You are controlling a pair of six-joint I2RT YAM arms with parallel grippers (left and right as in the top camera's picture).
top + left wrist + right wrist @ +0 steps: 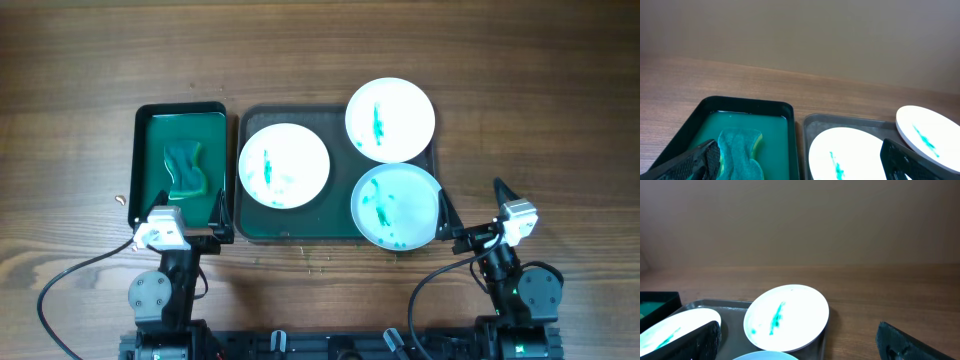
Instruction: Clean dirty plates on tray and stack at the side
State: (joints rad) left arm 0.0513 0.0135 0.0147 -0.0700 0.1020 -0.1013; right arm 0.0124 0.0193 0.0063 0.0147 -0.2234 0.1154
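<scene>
Left hand (180, 218) and right hand (472, 205) raised at the near bench (80, 60) edge, both spread wide, gripping nothing, ready to start. Three smeared plates (284, 165) on the grey tray (300, 232), none wiped yet. Sponge (183, 168) soaking in the tub (146, 150) on the left, wet for wiping.

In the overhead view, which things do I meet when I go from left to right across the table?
First the sponge in the green tub → left white plate → then the far white plate and the near bluish plate, both at the right end of the tray.
</scene>
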